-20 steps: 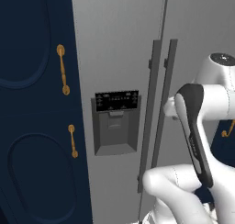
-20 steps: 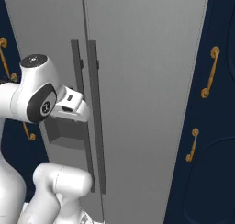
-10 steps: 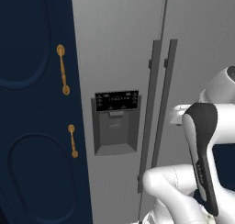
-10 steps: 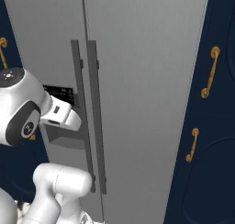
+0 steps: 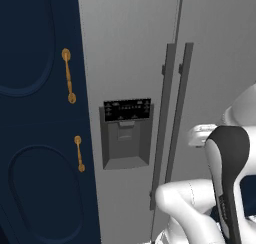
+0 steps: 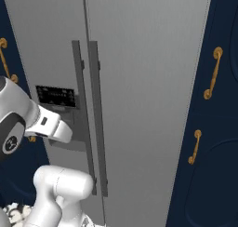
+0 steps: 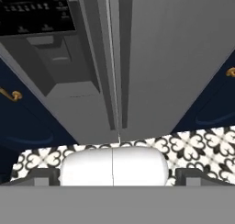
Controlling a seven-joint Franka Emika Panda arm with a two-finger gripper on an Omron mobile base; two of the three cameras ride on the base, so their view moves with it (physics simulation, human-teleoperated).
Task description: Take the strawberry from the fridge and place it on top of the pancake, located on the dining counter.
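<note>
The fridge (image 5: 165, 53) fills the frame centre, its 2 doors closed, 2 bar handles (image 6: 88, 123) side by side, dispenser panel (image 5: 126, 133) upper left. The tool (image 7: 112, 172), bottom edge of the hand view, stands wide open, empty.

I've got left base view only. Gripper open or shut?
Observer: Open. In hand view the gripper has its fingertips wide apart, with nothing between them.
Operator: Aimed at what?
Observer: The lower ends of the fridge bar handles, with the door seam about centred.
Operator: What's right of the fridge?
Observer: Right base view shows a navy cabinet with two gold handles.
</note>
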